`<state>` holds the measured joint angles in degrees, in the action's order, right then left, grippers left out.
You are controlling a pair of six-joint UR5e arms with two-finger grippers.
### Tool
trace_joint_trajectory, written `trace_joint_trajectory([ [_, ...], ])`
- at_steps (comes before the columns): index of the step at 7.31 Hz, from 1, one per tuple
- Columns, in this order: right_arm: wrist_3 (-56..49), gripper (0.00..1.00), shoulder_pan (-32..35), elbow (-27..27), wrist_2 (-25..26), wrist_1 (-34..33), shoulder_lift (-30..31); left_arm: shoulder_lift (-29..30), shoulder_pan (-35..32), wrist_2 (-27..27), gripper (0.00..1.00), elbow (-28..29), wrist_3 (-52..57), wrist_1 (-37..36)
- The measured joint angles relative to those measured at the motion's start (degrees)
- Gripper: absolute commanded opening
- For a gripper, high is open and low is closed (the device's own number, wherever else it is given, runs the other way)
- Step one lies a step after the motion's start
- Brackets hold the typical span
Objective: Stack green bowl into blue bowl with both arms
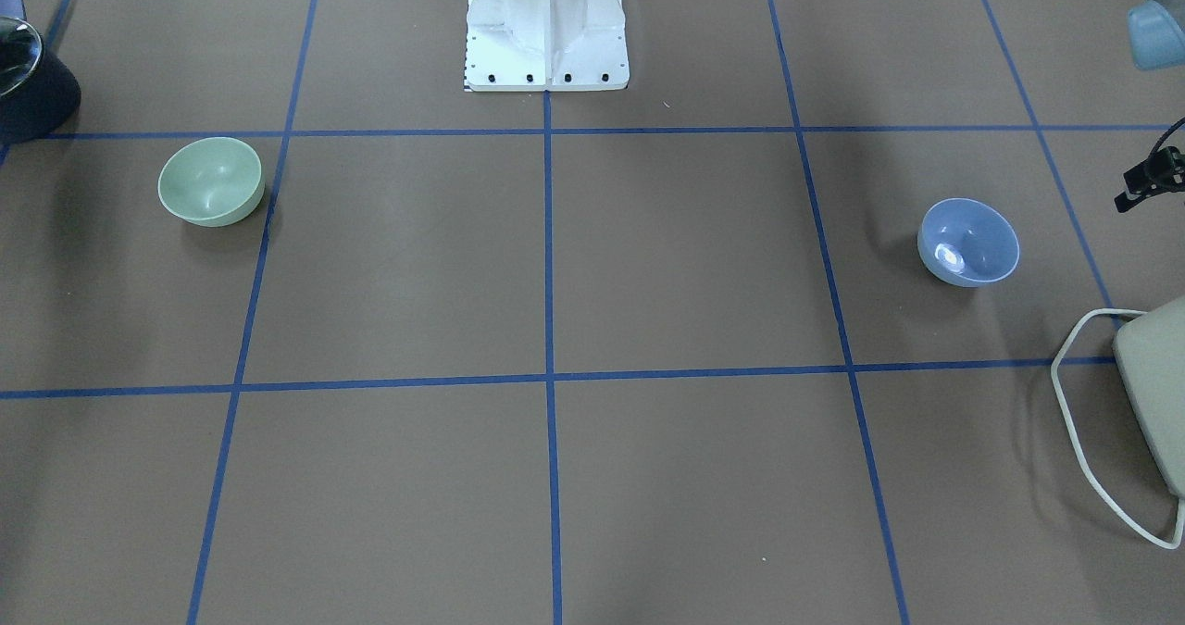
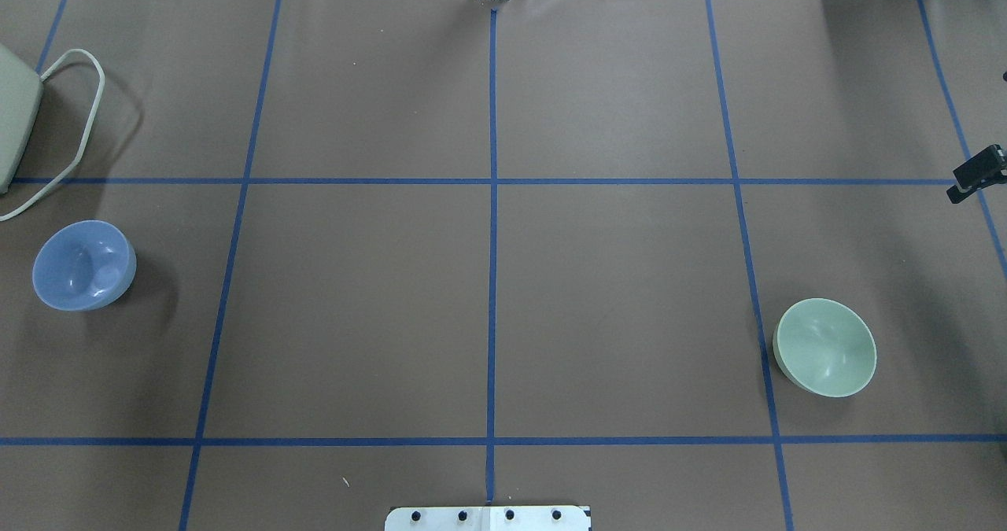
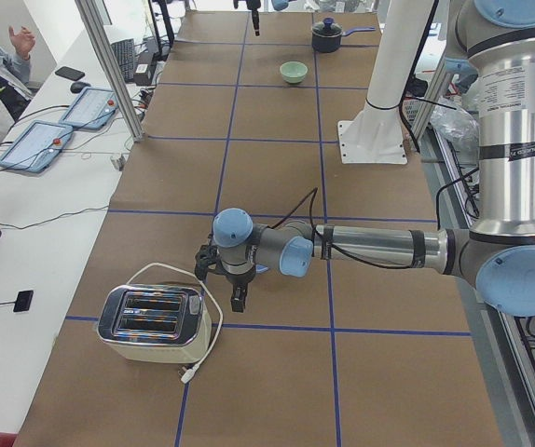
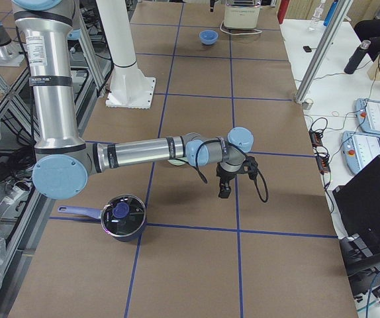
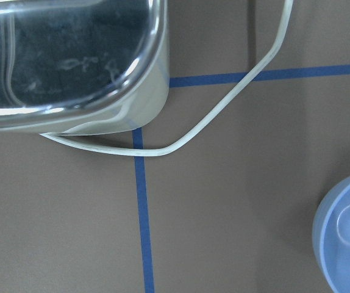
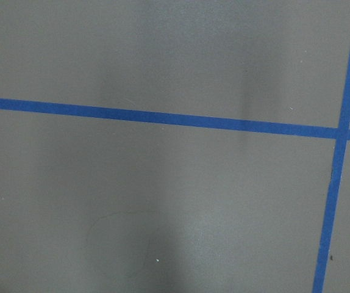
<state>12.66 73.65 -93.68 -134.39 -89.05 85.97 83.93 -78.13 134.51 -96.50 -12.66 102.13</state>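
2 hang empty: left tool (image 3: 238, 302) and right tool (image 4: 224, 192) (both open).

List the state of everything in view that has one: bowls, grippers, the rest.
green bowl: upright, empty, unstacked.
blue bowl: upright, empty.
left gripper: holds neither bowl; open.
right gripper: holds neither bowl; open.
toaster: upright.
cord: lying loose.
pot: lid on.
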Motion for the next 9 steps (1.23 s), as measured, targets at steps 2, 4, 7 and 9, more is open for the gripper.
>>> trace_joint_trajectory([
  [2,0.0,1.0,0.0,0.0,-0.2,0.0,-0.6,0.0,0.0,0.0,1.0,0.1,0.0,0.0],
  [4,0.0,1.0,0.0,0.1,-0.4,0.2,-1.2,0.1,0.0,0.0,1.0,0.0,0.0,0.0],
  [7,-0.3,1.0,-0.1,0.4,-0.5,4.9,-1.7,1.0,0.2,0.2,1.0,-0.5,-2.3,0.0],
  [9,-0.1,1.0,-0.2,-0.1,-0.5,6.0,-1.8,1.7,0.4,0.4,1.0,-0.9,-6.1,1.0],
])
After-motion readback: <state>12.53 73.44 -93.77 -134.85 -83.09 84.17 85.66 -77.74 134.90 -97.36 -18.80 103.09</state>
